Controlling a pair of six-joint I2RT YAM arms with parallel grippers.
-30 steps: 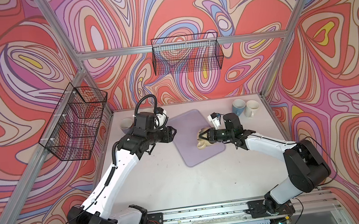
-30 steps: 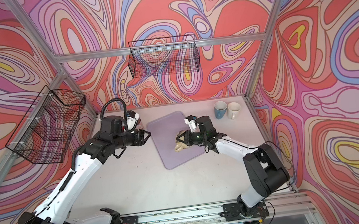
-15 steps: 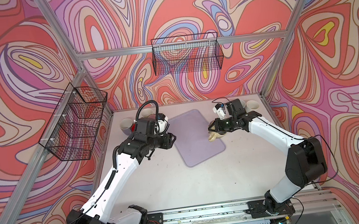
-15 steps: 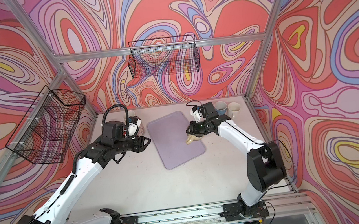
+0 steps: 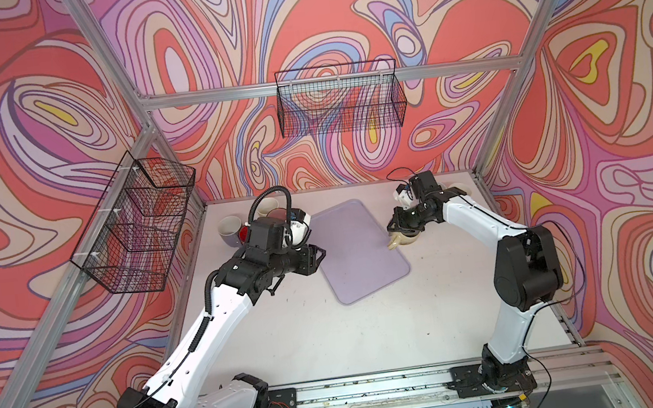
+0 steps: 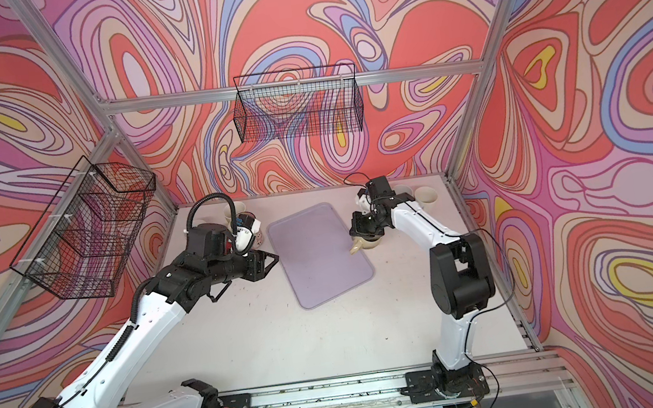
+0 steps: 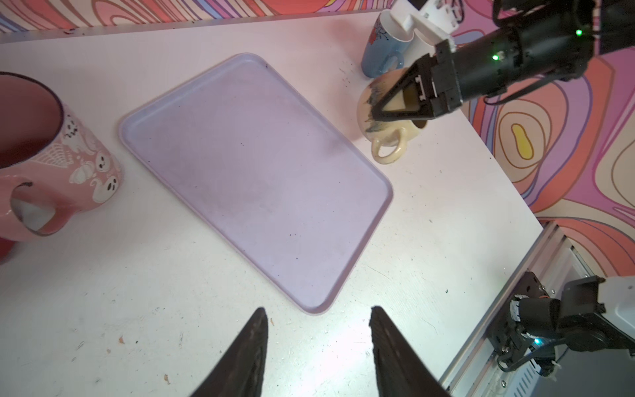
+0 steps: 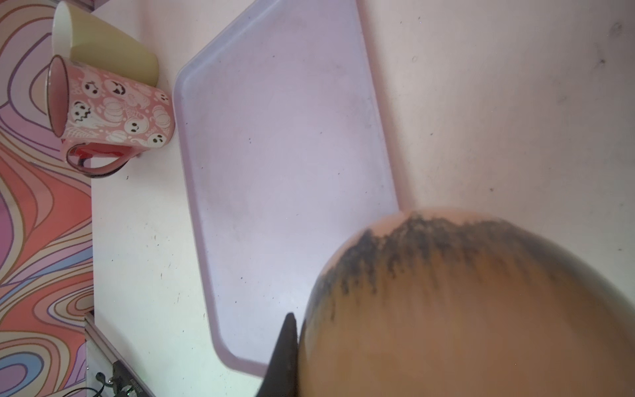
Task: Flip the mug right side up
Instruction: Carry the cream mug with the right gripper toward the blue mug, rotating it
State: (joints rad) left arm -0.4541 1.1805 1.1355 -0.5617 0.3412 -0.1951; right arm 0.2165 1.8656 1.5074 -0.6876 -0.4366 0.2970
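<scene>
Cream glazed ceramic mug [image 7: 366,113], dark-streaked, now carried off lilac plastic tray [image 7: 257,172]; held just beside tray edge over white counter [image 7: 137,292], mouth tilted upward. Wall pinched by right hand [image 5: 399,231]. Left hand [image 7: 318,309] half-spread, empty. Righting judged nearly done.

White-shelled arms [image 5: 219,309], bulky black joints [image 5: 527,270], tapered black left gripper [image 7: 318,308], green indicator lights [image 7: 495,57].

right tool [image 5: 400,231] clamps beige mug [image 5: 409,239] beside tray [image 5: 357,254]
</scene>
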